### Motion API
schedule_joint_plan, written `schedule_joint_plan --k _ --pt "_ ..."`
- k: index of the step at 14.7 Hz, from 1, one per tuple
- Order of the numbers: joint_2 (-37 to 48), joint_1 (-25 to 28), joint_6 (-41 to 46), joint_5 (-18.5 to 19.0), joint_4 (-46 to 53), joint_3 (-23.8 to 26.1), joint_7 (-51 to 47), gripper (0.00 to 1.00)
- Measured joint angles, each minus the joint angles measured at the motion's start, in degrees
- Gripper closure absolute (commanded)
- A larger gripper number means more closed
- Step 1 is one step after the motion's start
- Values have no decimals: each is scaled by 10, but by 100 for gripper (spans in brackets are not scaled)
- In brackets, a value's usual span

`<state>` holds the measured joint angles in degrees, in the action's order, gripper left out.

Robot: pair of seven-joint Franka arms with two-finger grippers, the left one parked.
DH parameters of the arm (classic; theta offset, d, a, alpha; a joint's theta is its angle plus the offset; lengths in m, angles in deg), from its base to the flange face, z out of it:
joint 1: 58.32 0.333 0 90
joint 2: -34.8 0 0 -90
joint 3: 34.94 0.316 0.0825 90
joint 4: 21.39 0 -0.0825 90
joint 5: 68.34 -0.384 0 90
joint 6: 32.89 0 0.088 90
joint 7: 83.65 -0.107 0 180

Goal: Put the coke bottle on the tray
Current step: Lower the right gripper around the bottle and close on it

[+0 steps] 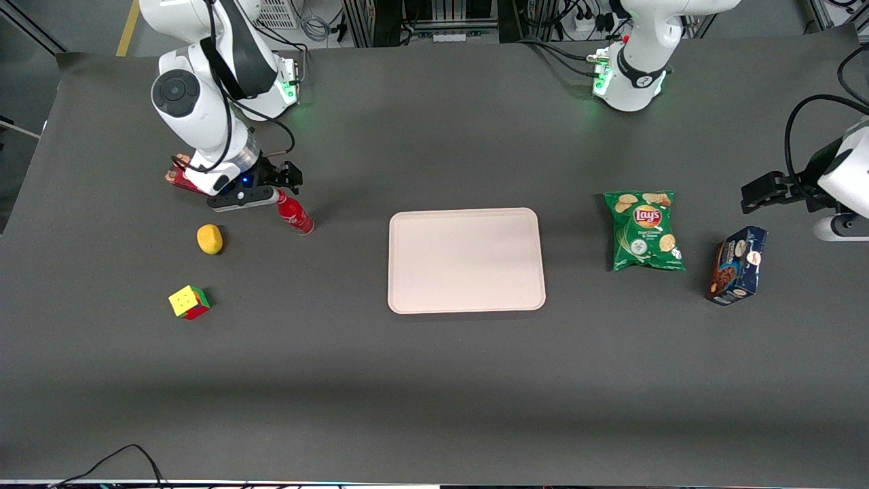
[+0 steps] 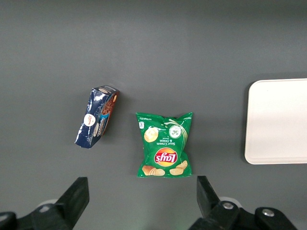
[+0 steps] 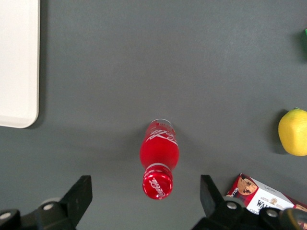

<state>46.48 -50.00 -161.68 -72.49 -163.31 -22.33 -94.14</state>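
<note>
Both hand (image 3: pixel 144 203) fingers above coke bottle (image 3: pixel 159 155)

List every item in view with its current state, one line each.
coke bottle: upright on the table, capped, ungrasped.
tray: flat, nothing on it.
end effector: open, above the bottle.
chips bag: lying flat, sealed.
blue cookie box: on its side.
lemon: whole.
puzzle cube: looks solved.

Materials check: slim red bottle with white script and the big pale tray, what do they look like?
The slim red coke bottle, standing below the open gripper fingers: likely glossy plastic, judging by the sheen on cap and shoulder; coated metal can't be excluded. The pale pinkish-beige rectangular tray: apparently matte moulded plastic, with an even colour, rounded corners and a low rim.
</note>
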Motion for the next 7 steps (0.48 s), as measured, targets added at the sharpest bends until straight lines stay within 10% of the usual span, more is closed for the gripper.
schedule_joint_plan --k 7 --pt "0 0 -20 0 -18 9 0 0"
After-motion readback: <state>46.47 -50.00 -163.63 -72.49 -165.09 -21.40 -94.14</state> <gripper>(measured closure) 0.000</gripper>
